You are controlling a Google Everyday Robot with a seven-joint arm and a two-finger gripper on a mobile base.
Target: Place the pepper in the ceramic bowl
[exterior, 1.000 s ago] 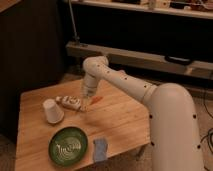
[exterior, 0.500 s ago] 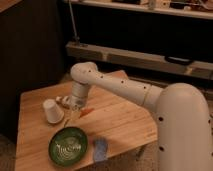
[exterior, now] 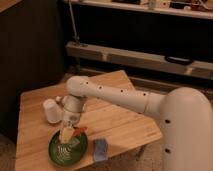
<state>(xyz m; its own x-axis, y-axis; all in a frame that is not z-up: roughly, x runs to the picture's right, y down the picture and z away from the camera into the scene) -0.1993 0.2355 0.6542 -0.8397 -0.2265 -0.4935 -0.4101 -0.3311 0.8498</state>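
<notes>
The dark green ceramic bowl [exterior: 64, 149] with pale rings sits at the front left of the wooden table [exterior: 125, 125]. My gripper [exterior: 68, 134] hangs from the white arm just over the bowl's far rim. It is letting go of the small orange pepper [exterior: 79, 131], which sticks out to the right above the bowl's rim.
A white upturned cup [exterior: 50, 111] stands just behind and left of the bowl. A blue object [exterior: 101, 149] lies to the right of the bowl near the table's front edge. Dark shelving stands behind the table.
My gripper has swung from the table's back middle to the front left, carrying the pepper over the bowl.
</notes>
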